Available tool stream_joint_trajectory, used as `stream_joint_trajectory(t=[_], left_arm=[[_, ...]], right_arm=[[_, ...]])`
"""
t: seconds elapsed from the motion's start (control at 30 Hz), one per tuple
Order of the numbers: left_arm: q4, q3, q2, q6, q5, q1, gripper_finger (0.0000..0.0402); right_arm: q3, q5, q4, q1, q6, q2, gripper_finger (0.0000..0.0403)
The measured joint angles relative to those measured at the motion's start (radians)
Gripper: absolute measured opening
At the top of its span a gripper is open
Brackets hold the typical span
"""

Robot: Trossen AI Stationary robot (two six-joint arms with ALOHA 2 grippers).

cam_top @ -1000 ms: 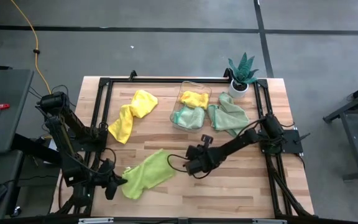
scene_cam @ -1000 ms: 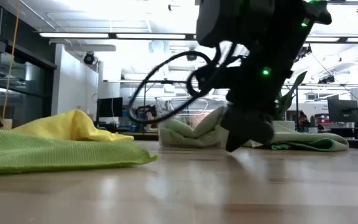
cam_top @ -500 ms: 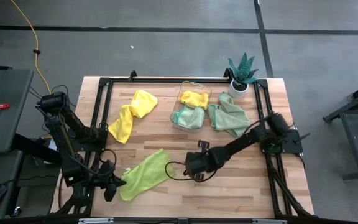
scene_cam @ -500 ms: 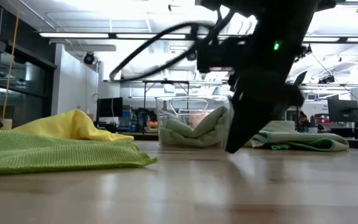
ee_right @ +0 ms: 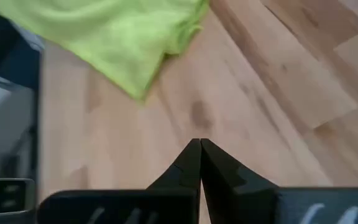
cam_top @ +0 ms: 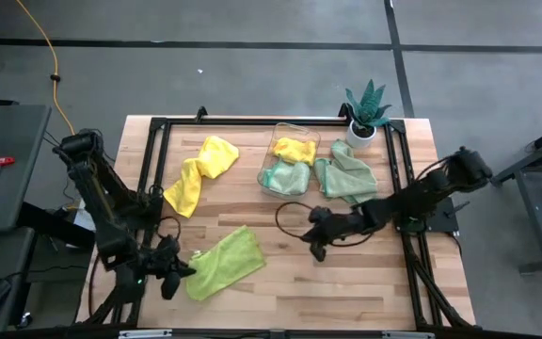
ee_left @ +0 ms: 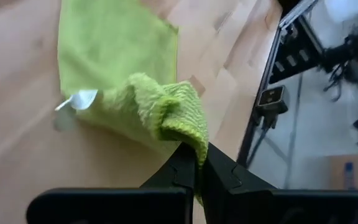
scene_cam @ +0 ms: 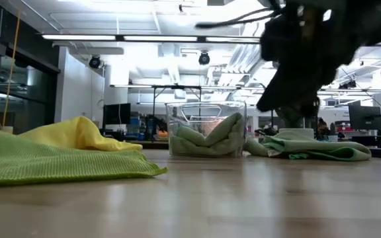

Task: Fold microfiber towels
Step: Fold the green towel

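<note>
While the left pincer (cam_top: 179,270) pinches its corner, the lime towel (cam_top: 226,263) lies diagonally.

Robotics lab or open-plan workshop, wooden bench (cam_top: 365,273) in a black metal frame (cam_top: 252,121) on grey concrete floor (cam_top: 252,56), long ceiling strip lights (scene_cam: 121,38), exposed ducts overhead, monitors on desks (scene_cam: 364,118) in the background, yellow cable (cam_top: 43,52) trailing across the floor

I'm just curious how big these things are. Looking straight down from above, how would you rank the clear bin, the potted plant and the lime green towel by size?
Largest to smallest in the high view:
1. lime green towel
2. clear bin
3. potted plant

The towel is rumpled and pinched at one corner, so it would spread wider.
</note>
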Motion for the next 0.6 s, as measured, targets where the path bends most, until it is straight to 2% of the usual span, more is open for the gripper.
stream_joint_trajectory(t=[0.2, 0.4, 0.47, 0.6], left_arm=[[0.041, 0.000, -0.027, 0.535, 0.248, 0.271, 0.0000], [0.258, 0.007, 0.016, 0.994, 0.433, 0.548, 0.0000], [0.281, 0.044, 0.043, 1.097, 0.472, 0.622, 0.0000], [0.267, 0.193, 0.122, 1.280, 0.545, 0.739, 0.0000]], right_arm=[[-0.068, 0.048, 0.089, 0.037, 0.042, -0.048, 0.0000], [-0.068, 0.058, 0.090, 0.066, 0.041, -0.048, 0.0000], [-0.068, 0.074, 0.090, 0.073, 0.036, -0.048, 0.0000], [-0.068, 0.129, 0.081, 0.086, 0.026, -0.048, 0.0000]])
